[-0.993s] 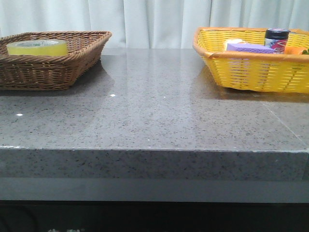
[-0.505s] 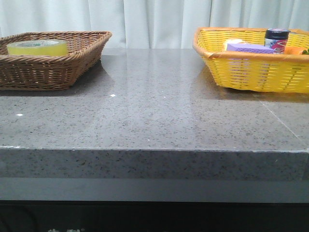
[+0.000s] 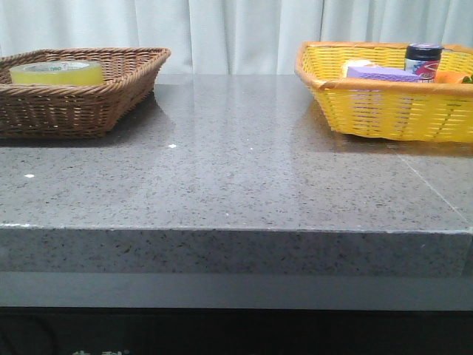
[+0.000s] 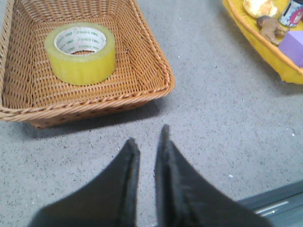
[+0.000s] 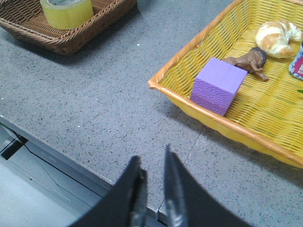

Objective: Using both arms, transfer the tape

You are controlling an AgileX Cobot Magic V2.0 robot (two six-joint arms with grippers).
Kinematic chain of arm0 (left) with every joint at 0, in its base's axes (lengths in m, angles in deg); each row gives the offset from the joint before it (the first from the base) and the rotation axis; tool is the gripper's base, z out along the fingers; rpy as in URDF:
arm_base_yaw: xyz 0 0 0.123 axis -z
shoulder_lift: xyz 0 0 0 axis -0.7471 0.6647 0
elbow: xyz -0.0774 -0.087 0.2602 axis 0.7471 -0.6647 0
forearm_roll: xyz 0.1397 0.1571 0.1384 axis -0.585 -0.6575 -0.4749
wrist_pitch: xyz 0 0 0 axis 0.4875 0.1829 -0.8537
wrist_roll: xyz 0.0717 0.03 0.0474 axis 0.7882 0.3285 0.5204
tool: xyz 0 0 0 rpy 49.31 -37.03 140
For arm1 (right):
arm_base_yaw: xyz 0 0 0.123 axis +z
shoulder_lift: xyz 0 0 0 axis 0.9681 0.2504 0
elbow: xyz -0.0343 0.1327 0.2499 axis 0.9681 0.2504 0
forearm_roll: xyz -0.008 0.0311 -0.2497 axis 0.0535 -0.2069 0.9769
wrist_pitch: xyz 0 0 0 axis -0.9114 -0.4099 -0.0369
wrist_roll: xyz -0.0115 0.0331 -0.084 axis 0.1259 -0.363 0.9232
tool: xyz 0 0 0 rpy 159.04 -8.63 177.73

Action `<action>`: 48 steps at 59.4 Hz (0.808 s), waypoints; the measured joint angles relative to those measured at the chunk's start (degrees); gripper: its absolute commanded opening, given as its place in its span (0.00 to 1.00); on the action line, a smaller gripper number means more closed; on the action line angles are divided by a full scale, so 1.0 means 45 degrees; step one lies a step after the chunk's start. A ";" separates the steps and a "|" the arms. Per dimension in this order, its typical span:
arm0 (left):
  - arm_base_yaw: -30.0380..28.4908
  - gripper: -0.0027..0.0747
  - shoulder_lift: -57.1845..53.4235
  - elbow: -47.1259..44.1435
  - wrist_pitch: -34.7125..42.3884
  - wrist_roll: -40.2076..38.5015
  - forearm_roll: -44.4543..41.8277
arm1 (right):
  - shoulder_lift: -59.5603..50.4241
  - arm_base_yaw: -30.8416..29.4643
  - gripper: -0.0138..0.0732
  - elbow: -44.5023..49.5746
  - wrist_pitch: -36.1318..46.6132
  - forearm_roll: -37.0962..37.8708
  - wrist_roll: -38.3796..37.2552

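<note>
The yellow tape roll [image 3: 55, 72] lies flat in the brown wicker basket [image 3: 133, 63] at the table's back left. It also shows in the left wrist view [image 4: 80, 54] and the right wrist view [image 5: 66, 12]. Neither arm shows in the front view. My left gripper [image 4: 147, 137] hovers over bare table just in front of that basket [image 4: 94, 99], its jaws nearly together and empty. My right gripper [image 5: 152, 153] hangs over the table's front edge, near the yellow basket [image 5: 189, 99], its jaws nearly together and empty.
The yellow basket [image 3: 384, 111] at the back right holds a purple block [image 5: 220, 85], a bread roll [image 5: 277, 38], a small brown figure [image 5: 248, 61] and a can [image 3: 423, 61]. The grey stone table [image 3: 236, 170] ends at a front edge [image 5: 61, 161].
The brown basket looks not to have moved. Nothing else has visibly moved.
</note>
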 measured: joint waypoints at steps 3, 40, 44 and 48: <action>0.0000 0.01 0.0000 0.0000 0.0142 0.0000 0.0000 | 0.0000 0.0000 0.08 0.0000 -0.0026 0.0000 0.0000; 0.0000 0.01 -0.0335 -0.0359 0.0761 0.0000 0.0030 | 0.0000 0.0000 0.08 0.0030 -0.0135 0.0000 0.0000; -0.0149 0.01 -0.0906 -0.0965 0.1318 0.0000 0.0033 | 0.0000 0.0000 0.08 0.0030 -0.0152 0.0000 0.0000; -0.0598 0.01 -0.1744 -0.1839 0.2097 0.0000 -0.0091 | 0.0000 0.0000 0.08 0.0030 -0.0152 0.0000 0.0000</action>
